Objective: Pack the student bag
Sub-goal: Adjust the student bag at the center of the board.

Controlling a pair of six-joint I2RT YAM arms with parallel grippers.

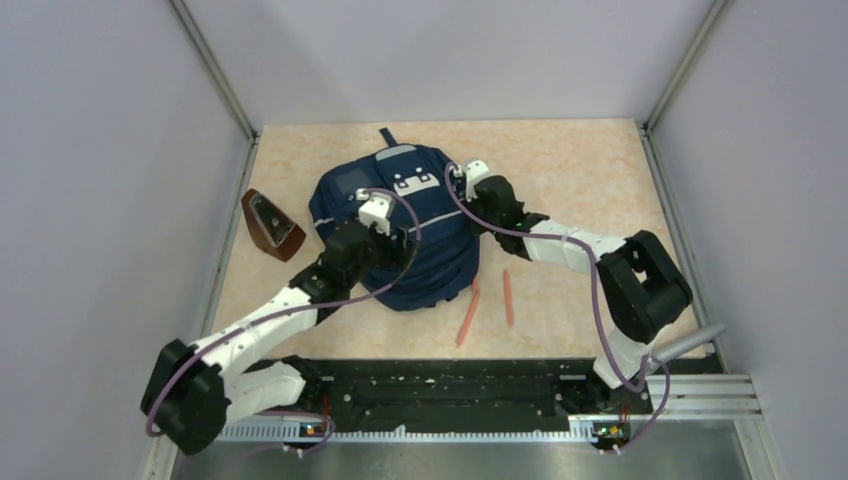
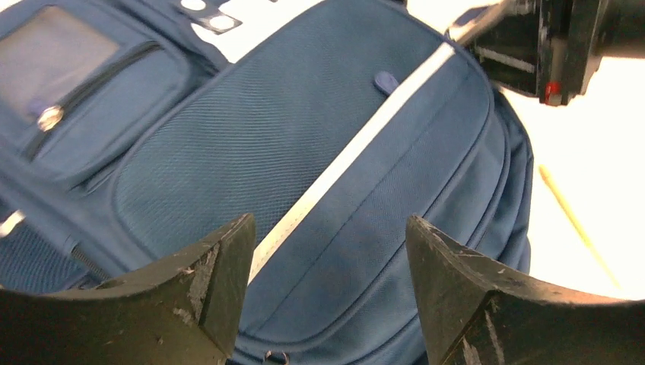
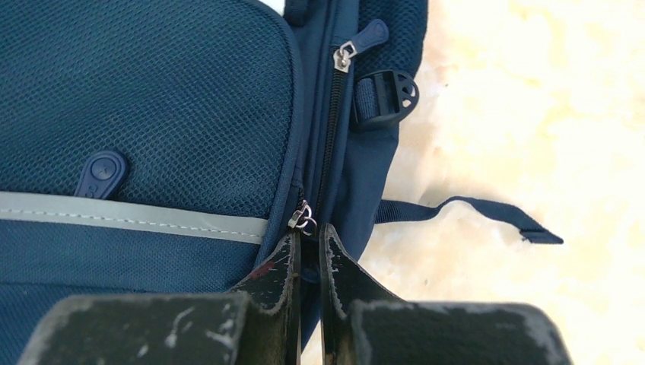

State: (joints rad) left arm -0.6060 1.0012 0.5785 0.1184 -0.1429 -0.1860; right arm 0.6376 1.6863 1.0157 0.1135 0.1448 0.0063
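Note:
The student bag (image 1: pixel 420 240), a navy backpack with grey strips, lies flat in the middle of the table. My left gripper (image 1: pixel 372 210) hovers over the bag's front panel (image 2: pixel 304 137), open, with only fabric showing between its fingers (image 2: pixel 228 266). My right gripper (image 1: pixel 462 175) is at the bag's right side. There it (image 3: pixel 310 232) is shut on a blue zip pull, with the metal slider (image 3: pixel 303 217) just beyond its tips. A second zip slider (image 3: pixel 346 55) sits farther along the same side.
Two orange pencils (image 1: pixel 468 312) (image 1: pixel 508 298) lie on the table right of the bag's near end; one pencil (image 2: pixel 578 224) shows in the left wrist view. A brown wedge-shaped case (image 1: pixel 270 225) stands left of the bag. A loose strap (image 3: pixel 471 213) trails onto the table.

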